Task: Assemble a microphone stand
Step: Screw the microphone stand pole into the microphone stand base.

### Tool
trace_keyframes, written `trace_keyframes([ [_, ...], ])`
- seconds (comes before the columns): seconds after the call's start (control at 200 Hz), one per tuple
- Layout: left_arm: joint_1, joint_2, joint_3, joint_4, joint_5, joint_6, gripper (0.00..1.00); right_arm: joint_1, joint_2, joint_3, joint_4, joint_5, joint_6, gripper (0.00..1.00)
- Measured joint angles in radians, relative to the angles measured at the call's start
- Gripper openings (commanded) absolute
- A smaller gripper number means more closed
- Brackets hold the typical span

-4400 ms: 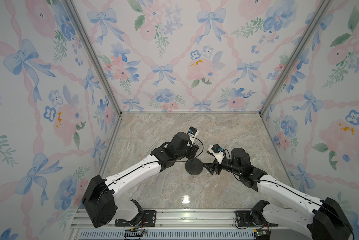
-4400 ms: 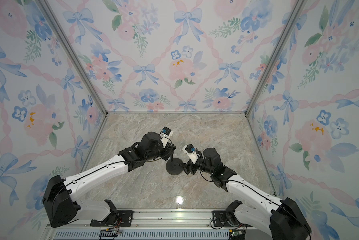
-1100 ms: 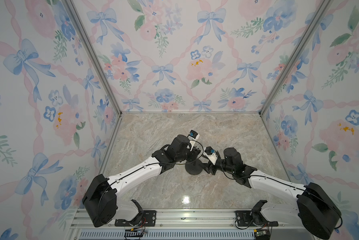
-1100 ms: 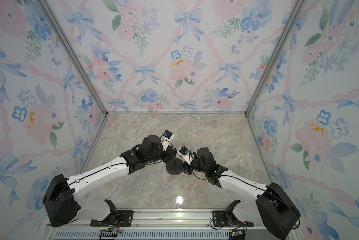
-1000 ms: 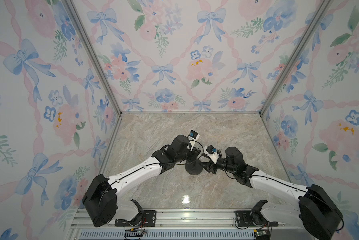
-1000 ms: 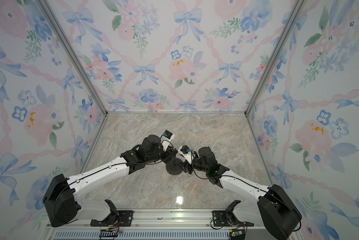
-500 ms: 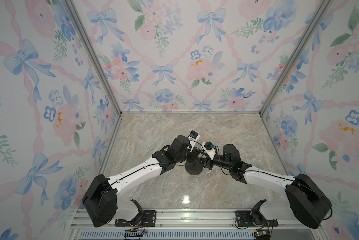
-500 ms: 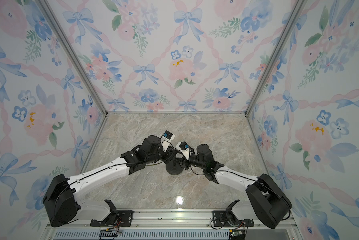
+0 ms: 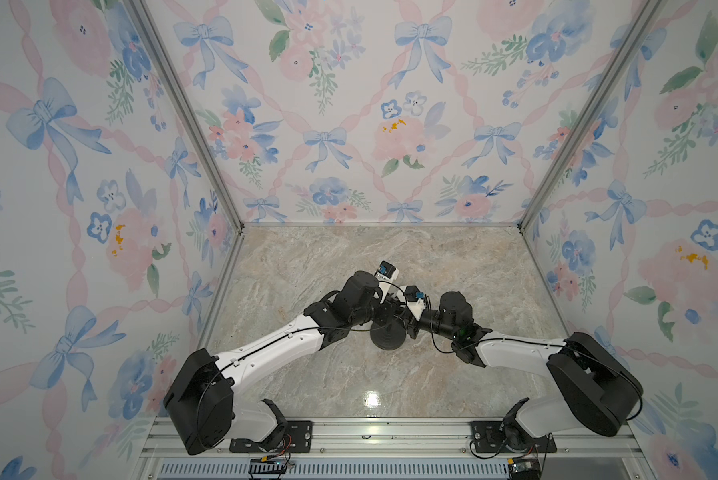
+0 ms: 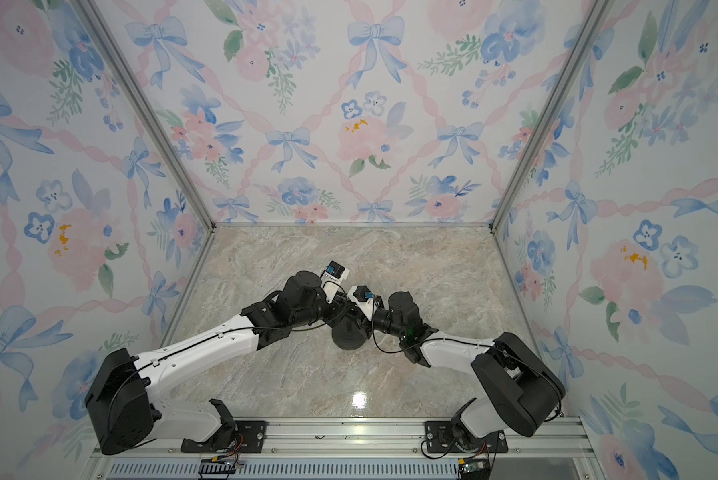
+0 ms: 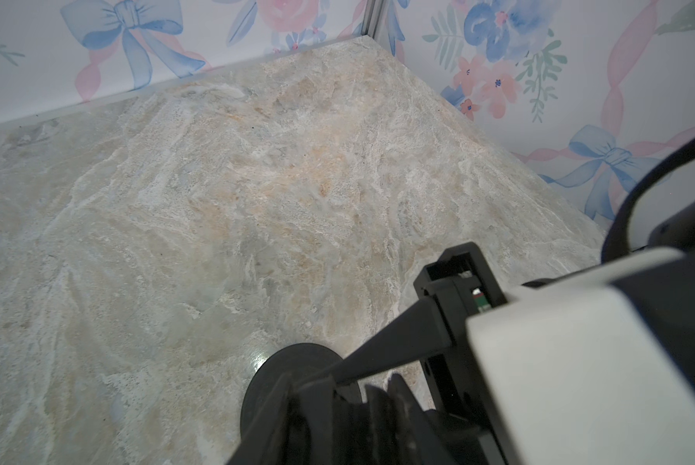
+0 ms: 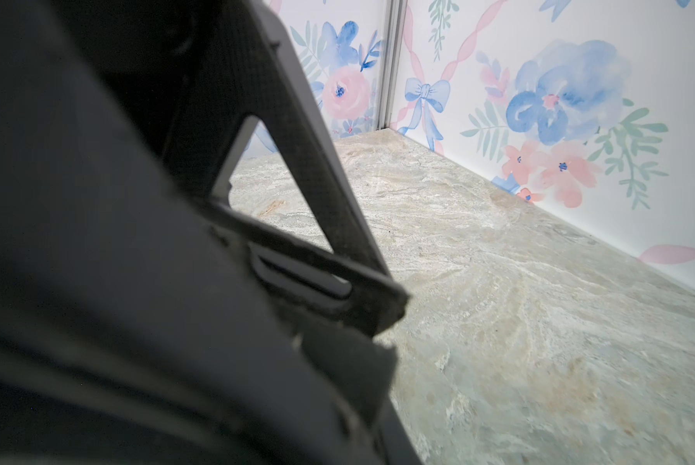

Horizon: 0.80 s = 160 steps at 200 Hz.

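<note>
- Base [image 9: 387,336] lies flat on the table [image 9: 307,266], mid-way across, in both top views.
- Left gripper [image 9: 384,312] and right gripper [image 9: 407,321] crowd together just over the base; I cannot tell whether their fingers are clenched or grasping anything.

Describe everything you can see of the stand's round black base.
The base is a round, flat, matte-black disc lying flat on the marble tabletop, near its centre. Its near half shows bare. The left pincer and right pincer meet over its far side, hiding what touches it there.
</note>
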Motion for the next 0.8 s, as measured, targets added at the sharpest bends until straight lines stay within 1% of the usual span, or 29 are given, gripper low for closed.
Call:
trace_keyframes([
  [0.06,0.0,-0.002,0.0,-0.003,0.001,0.0,0.45,0.002,0.0,-0.006,0.011,0.005,-0.003,0.12],
  [0.11,-0.001,-0.004,0.0,-0.007,0.0,-0.005,0.6,0.003,0.0,-0.011,0.021,0.008,-0.004,0.12],
  [0.145,-0.002,-0.007,0.0,-0.015,-0.001,-0.01,0.66,0.006,0.0,-0.016,0.03,0.011,-0.008,0.12],
  [0.165,-0.002,-0.01,-0.001,-0.021,-0.002,-0.002,0.67,0.008,0.0,-0.019,0.034,0.013,-0.008,0.12],
  [0.215,-0.002,-0.023,-0.005,-0.031,-0.006,-0.014,0.76,0.009,0.0,-0.025,0.046,0.017,-0.011,0.12],
  [0.25,-0.002,-0.037,-0.009,-0.034,-0.012,-0.015,0.78,0.01,0.0,-0.03,0.054,0.019,-0.011,0.12],
  [0.295,-0.002,-0.061,-0.016,-0.035,-0.016,-0.013,0.83,0.01,0.0,-0.032,0.059,0.02,-0.011,0.12],
  [0.34,-0.002,-0.095,-0.029,-0.036,-0.023,-0.017,0.86,0.01,0.0,-0.032,0.06,0.022,-0.011,0.12],
  [0.505,0.003,-0.199,-0.076,-0.033,-0.023,-0.026,0.85,0.01,0.006,-0.032,0.068,0.023,-0.011,0.12],
  [0.675,0.032,-0.176,-0.092,-0.036,0.035,-0.005,0.84,0.01,0.011,-0.032,0.077,0.022,-0.011,0.13],
  [0.725,0.043,-0.159,-0.092,-0.036,0.046,0.011,0.81,0.01,0.011,-0.032,0.077,0.019,-0.011,0.13],
  [0.8,0.061,-0.125,-0.081,-0.047,0.063,0.038,0.73,0.01,0.011,-0.031,0.074,0.019,-0.014,0.13],
])
